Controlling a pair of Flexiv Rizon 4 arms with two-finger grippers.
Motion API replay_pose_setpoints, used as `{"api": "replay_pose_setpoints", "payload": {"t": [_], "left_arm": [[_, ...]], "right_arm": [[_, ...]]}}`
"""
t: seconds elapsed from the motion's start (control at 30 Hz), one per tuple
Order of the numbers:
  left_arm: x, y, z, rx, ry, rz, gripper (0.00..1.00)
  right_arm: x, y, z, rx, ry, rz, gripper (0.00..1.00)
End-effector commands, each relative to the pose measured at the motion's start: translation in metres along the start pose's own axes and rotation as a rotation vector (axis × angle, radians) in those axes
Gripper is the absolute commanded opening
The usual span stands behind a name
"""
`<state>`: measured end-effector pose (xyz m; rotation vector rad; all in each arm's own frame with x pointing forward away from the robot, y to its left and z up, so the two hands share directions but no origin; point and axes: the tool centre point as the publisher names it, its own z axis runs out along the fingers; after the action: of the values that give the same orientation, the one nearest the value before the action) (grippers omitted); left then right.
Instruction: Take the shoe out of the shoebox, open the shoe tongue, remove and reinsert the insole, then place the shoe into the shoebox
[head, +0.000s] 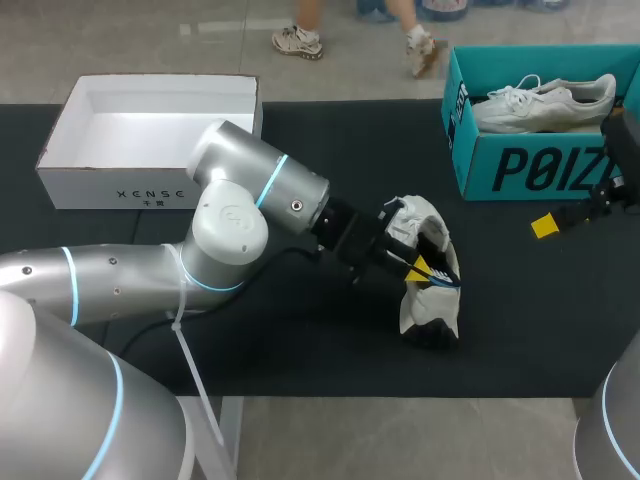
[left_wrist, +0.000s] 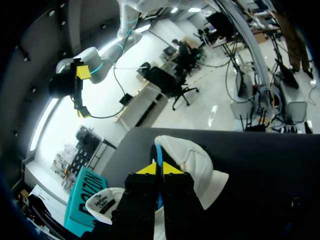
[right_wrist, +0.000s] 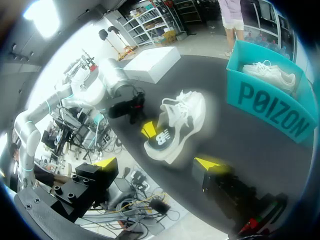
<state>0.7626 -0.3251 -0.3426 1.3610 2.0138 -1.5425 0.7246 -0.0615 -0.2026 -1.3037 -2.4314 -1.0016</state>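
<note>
At the shoe's opening, the left end effector is pinched together on a thin blue insole (mostly hidden). The shoe lies on the worktop, outside the printed teal shoebox. The right end effector hangs with its fingers apart, its arm largely cut off.

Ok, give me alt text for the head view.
The left gripper is at the opening of a white and black shoe on the black table, jaws pinching a blue strip. Behind stand an open white shoebox and a teal box holding a white shoe.
</note>
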Motion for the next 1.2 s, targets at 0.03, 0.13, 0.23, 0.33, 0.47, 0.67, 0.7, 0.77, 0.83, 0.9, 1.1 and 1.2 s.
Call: {"api": "replay_pose_setpoints", "payload": {"t": [0.03, 0.13, 0.23, 0.33, 0.47, 0.67, 0.7, 0.77, 0.83, 0.9, 1.1, 1.2], "left_arm": [[-0.005, 0.004, 0.003, -0.001, 0.000, 0.007, 0.00], [-0.006, 0.006, 0.000, -0.009, 0.001, 0.012, 0.00], [-0.005, 0.006, -0.002, -0.017, 0.004, 0.015, 0.00], [-0.005, 0.005, -0.004, -0.022, 0.006, 0.013, 0.07], [-0.004, 0.004, -0.003, -0.023, 0.004, 0.012, 0.13], [-0.007, 0.004, 0.001, -0.013, 0.003, 0.017, 0.19], [-0.007, 0.004, 0.001, -0.008, 0.003, 0.017, 0.12], [-0.007, 0.004, 0.002, -0.004, 0.003, 0.017, 0.00], [-0.007, 0.004, 0.003, 0.003, 0.001, 0.016, 0.00], [-0.006, 0.005, 0.004, 0.012, -0.001, 0.012, 0.00], [-0.002, 0.015, 0.005, 0.012, 0.029, 0.025, 0.00], [-0.003, 0.024, 0.003, 0.010, 0.059, 0.040, 0.00]], "right_arm": [[0.001, -0.001, 0.000, -0.001, -0.004, 0.001, 1.00], [0.001, -0.001, 0.000, -0.001, -0.004, 0.001, 1.00], [0.001, -0.001, 0.000, -0.001, -0.004, 0.001, 1.00], [0.001, -0.001, 0.000, -0.001, -0.004, 0.001, 1.00], [0.001, -0.001, 0.000, -0.001, -0.004, 0.001, 1.00], [0.001, -0.001, 0.000, -0.001, -0.004, 0.001, 1.00], [0.001, -0.001, 0.000, -0.001, -0.004, 0.001, 1.00], [0.001, -0.001, 0.000, -0.001, -0.004, 0.001, 1.00], [0.001, -0.001, 0.000, -0.001, -0.004, 0.001, 1.00], [0.001, -0.001, 0.000, -0.001, -0.004, 0.001, 1.00], [0.001, -0.001, 0.000, -0.001, -0.004, 0.001, 1.00], [0.001, -0.001, 0.000, -0.001, -0.004, 0.001, 1.00]]}}
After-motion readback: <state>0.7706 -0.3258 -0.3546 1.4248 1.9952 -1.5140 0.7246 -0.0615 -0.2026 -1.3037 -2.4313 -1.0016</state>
